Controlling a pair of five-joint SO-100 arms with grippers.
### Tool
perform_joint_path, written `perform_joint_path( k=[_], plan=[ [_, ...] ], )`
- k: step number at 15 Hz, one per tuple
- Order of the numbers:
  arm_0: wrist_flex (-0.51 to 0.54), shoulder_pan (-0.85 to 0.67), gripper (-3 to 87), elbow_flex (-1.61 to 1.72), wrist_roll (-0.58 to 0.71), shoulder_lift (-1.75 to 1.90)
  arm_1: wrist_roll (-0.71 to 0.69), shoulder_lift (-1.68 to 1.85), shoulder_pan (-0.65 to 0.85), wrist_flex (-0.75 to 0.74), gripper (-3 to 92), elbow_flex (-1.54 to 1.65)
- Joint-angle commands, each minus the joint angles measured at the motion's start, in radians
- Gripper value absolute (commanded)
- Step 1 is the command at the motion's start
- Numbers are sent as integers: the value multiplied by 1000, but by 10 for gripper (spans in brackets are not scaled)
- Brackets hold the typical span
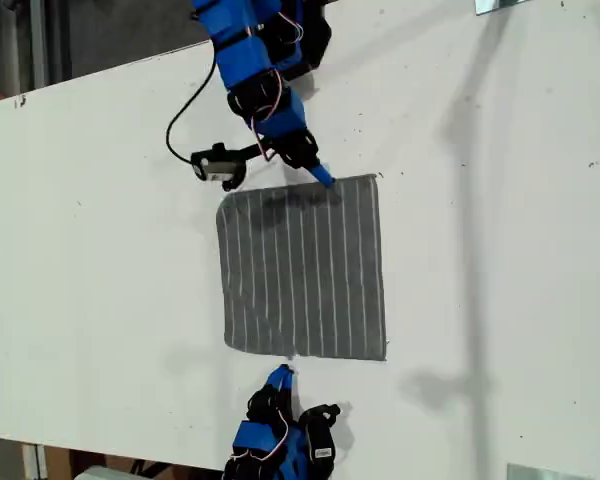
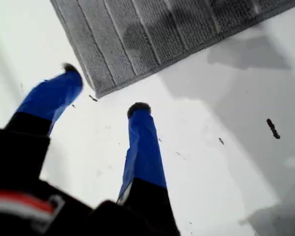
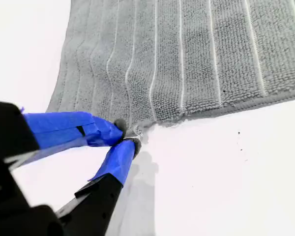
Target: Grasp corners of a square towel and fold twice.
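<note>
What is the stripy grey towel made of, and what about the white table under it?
The towel looks like soft looped terry cloth: matte, fuzzy pile, thin white stripes. The table seems a hard, smooth white board, perhaps painted or laminate; small dark scuffs show.

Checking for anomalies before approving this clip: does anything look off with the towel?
My second end effector pinches the towel by its hem mid-edge, not at a corner, puckering it slightly; otherwise it lies flat.
</note>
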Motion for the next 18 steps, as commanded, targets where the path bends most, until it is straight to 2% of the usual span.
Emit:
perform_joint_path(
  k=[1, 3, 6, 8, 14, 15, 17, 18],
  plan=[
    [-3, -12, 100, 2, 23, 6, -29, -368, -72, 0, 279, -327],
    [-2, -14, 118, 2, 9, 6, -48, -583, -97, 67, 285, -545],
    [-2, -14, 133, 2, 37, 6, -55, -673, -103, 98, 285, -632],
    [-3, -12, 131, 3, 43, 6, -35, -689, -117, 112, 285, -630],
    [-11, -11, 131, 3, 61, 6, -52, -558, -112, 290, 302, -646],
    [-11, -11, 131, 5, 63, 6, -43, -555, -112, 281, 313, -621],
    [-15, -8, 133, 5, 66, 6, -51, -609, -129, 247, 405, -609],
    [-15, -6, 133, 5, 67, 6, -48, -627, -140, 235, 406, -611]
  ],
)
